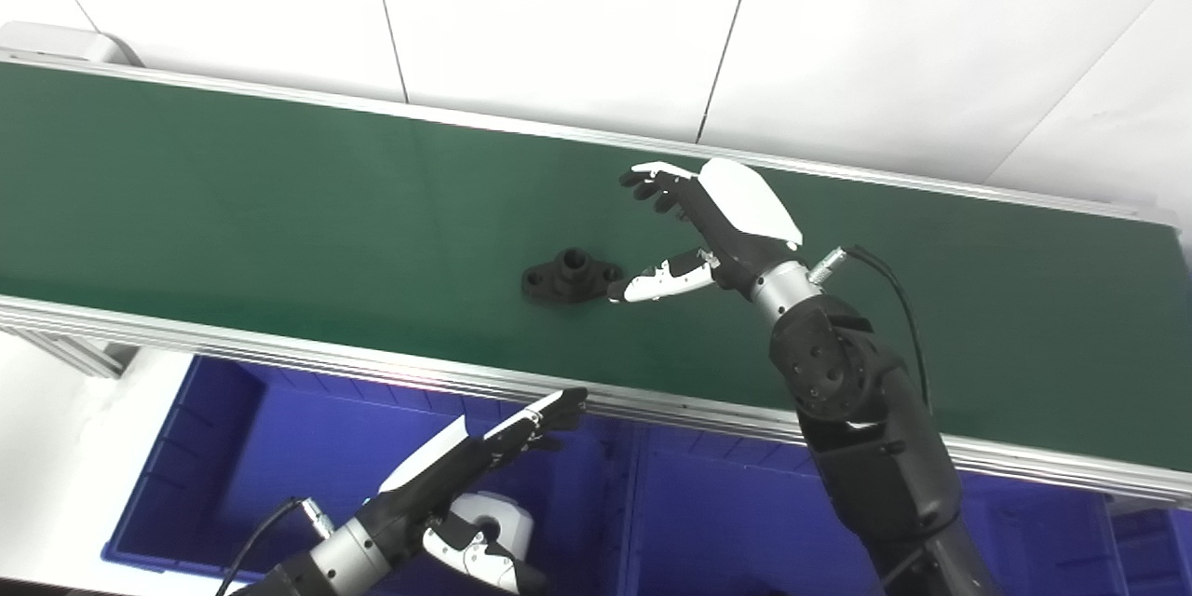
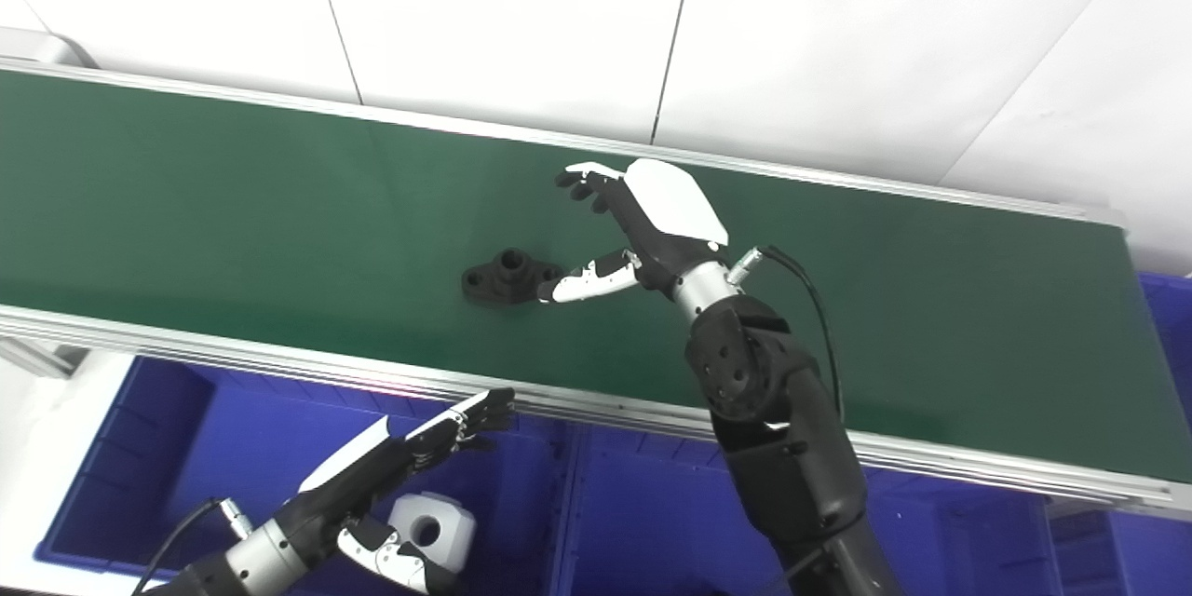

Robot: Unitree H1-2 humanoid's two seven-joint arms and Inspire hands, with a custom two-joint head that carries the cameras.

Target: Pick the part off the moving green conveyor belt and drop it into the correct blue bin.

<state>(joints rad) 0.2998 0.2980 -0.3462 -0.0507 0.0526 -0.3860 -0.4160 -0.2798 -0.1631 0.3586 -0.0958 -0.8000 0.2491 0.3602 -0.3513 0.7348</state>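
Reaching out over the green conveyor belt, the right hand is spread wide and holding nothing, thumb stretched toward the black part and its tip right at the part's edge, though real contact is hard to call. The part lies flat on the belt, nearer the front rail, just left of that thumb. Down below the belt, the left hand hangs released, fingers extended and empty, above the left blue bin. A white part sits inside that bin beneath the hand. A second blue bin stands alongside to the right.
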